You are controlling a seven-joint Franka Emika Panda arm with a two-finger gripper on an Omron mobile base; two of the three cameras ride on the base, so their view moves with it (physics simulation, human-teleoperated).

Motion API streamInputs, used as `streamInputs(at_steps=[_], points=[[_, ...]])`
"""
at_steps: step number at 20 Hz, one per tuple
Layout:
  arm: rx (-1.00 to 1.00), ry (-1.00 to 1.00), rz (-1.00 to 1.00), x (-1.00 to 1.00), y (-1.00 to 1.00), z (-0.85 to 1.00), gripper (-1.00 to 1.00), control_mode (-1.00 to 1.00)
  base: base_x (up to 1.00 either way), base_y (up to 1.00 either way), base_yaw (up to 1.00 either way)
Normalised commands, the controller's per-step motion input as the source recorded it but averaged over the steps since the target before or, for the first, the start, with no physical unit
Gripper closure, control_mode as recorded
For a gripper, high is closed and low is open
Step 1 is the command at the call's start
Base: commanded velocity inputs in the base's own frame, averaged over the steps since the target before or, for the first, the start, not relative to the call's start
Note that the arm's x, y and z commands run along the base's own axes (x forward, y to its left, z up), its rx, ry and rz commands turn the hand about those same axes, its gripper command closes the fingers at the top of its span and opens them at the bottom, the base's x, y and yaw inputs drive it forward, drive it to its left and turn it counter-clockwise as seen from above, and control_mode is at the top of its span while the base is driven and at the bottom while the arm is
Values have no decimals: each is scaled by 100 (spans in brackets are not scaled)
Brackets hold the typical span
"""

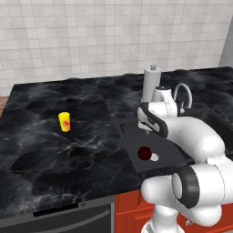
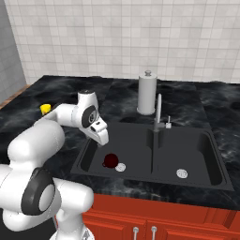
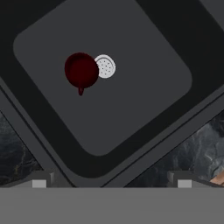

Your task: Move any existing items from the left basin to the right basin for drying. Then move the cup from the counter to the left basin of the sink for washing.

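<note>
A dark red round bowl-like item (image 3: 81,71) lies on the floor of the left basin (image 3: 140,100), touching its silver drain (image 3: 105,66). The same item (image 2: 110,160) sits near the front of the left basin (image 2: 133,140). My gripper (image 2: 103,140) hangs above that basin's left part, pointing down and open, with nothing between its fingertips (image 3: 40,180). The right basin (image 2: 187,150) holds only its drain (image 2: 182,173). Far to the left, the yellow cup (image 1: 64,121) stands upright on the black marble counter (image 1: 50,154), and the cup (image 2: 45,108) peeks out behind my arm.
A curved silver faucet (image 2: 158,115) rises behind the divider between the basins. A tall paper towel roll (image 2: 147,93) stands on the counter behind the sink. Red cabinets (image 2: 140,220) run below the front edge. A tiled wall closes the back.
</note>
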Motion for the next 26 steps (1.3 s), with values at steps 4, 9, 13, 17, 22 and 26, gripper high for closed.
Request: streamInputs(at_steps=[4,9,13,17,22,26], points=[[7,0,0,0,-5,-4,-100,-100,0,0,0],[6,0,0,0,-4,-8,-100,-100,0,0,0],[3,0,0,2,0,-10,-100,-100,0,0,0],[1,3,0,23,0,-2,-100,-100,0,0,0],[0,11,-3,42,16,0,-100,-100,0,0,0],[0,14,-4,43,18,0,-100,-100,0,0,0]])
